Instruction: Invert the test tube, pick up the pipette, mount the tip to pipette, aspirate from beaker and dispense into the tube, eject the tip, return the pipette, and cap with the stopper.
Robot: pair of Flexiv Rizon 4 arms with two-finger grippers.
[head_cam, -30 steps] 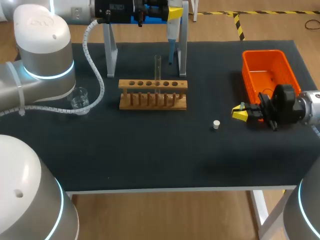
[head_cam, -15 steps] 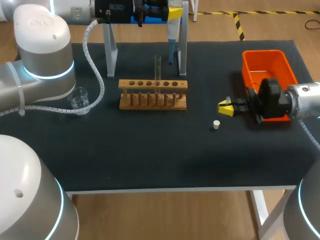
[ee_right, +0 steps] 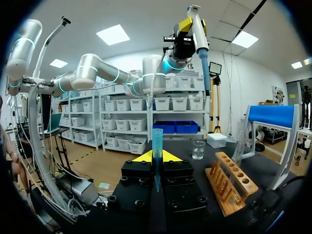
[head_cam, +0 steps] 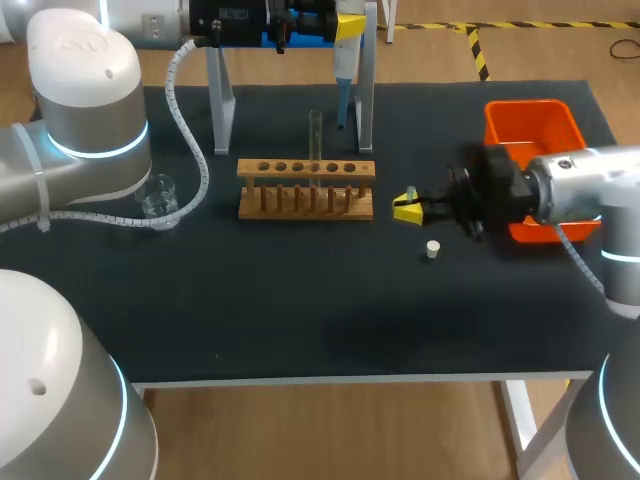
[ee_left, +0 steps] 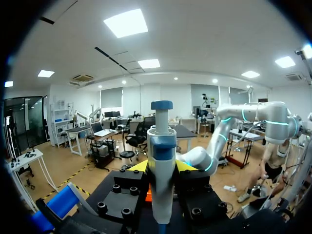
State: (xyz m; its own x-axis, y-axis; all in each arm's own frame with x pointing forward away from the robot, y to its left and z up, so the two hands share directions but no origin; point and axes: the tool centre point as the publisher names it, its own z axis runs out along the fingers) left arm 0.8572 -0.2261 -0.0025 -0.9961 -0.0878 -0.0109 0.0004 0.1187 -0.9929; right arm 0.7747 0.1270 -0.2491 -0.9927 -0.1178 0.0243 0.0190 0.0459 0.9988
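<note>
**A:** Where is everything now?

**B:** The wooden rack (head_cam: pixel 306 190) holds 1 tube (head_cam: pixel 315 135) upright. The left claw (ee_left: pixel 162 168) is clenched on the pipette (ee_left: pixel 162 146), high up at the back. The right claw (head_cam: pixel 407 208) grasps the blue tip (ee_right: pixel 157 146), just beside the rack.

**A:** What can go wrong?

**B:** I think the tip may meet the pipette crooked — then it does not seat and drops, maybe near the small white stopper (head_cam: pixel 432 249).

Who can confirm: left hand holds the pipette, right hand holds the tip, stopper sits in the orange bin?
One error: the head view shows the stopper on the table near the right hand, not in the bin. The left hand holds the pipette, right hand holds the tip.
</note>
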